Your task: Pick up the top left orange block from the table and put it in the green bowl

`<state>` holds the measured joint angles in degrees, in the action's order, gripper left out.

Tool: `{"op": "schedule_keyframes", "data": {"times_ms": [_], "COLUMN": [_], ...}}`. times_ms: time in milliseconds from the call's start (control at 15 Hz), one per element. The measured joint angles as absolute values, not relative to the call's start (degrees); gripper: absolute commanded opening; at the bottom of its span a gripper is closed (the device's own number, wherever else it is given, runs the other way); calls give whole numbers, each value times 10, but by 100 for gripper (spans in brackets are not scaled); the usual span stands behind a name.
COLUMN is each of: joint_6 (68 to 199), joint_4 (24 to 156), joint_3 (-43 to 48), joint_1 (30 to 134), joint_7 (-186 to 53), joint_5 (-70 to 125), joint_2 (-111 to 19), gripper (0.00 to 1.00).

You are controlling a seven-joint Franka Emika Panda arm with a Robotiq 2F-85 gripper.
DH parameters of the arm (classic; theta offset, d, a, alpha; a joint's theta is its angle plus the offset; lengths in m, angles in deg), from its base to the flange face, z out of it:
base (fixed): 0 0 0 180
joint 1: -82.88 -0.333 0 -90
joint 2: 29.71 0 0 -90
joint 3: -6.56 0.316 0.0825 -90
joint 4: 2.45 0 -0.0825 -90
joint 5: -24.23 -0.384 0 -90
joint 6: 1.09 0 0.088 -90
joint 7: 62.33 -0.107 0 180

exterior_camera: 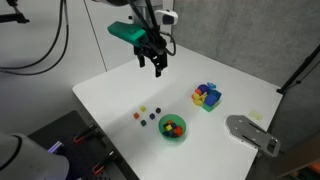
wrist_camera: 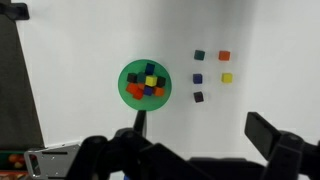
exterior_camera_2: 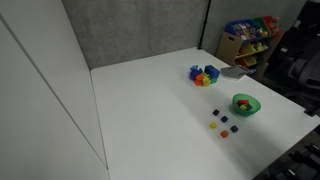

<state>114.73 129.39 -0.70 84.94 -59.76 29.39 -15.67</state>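
Note:
In the wrist view the orange block (wrist_camera: 224, 56) lies on the white table in a loose group with a dark green cube (wrist_camera: 199, 56), a blue cube (wrist_camera: 198, 77), a yellow cube (wrist_camera: 227, 77) and a dark cube (wrist_camera: 198, 97). The green bowl (wrist_camera: 127, 76) sits to their left and holds several coloured cubes. It also shows in both exterior views (exterior_camera: 181, 132) (exterior_camera_2: 252, 103). My gripper (wrist_camera: 200, 135) (exterior_camera: 154, 62) is open and empty, high above the table and away from the cubes.
A cluster of blue, yellow and red blocks (exterior_camera: 207, 96) (exterior_camera_2: 204, 75) stands beyond the bowl. A grey flat object (exterior_camera: 250, 133) lies at a table edge. The loose cubes (exterior_camera: 148, 114) (exterior_camera_2: 222, 125) sit near the bowl.

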Motion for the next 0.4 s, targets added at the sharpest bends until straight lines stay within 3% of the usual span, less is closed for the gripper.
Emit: {"op": "schedule_keyframes", "data": {"times_ms": [400], "joint_6": [1137], "joint_4": [1342], "joint_3": [-1], "joint_1": [849], "joint_7": [-598], "joint_5": [294], "joint_2": [-89], "gripper": [100]}}
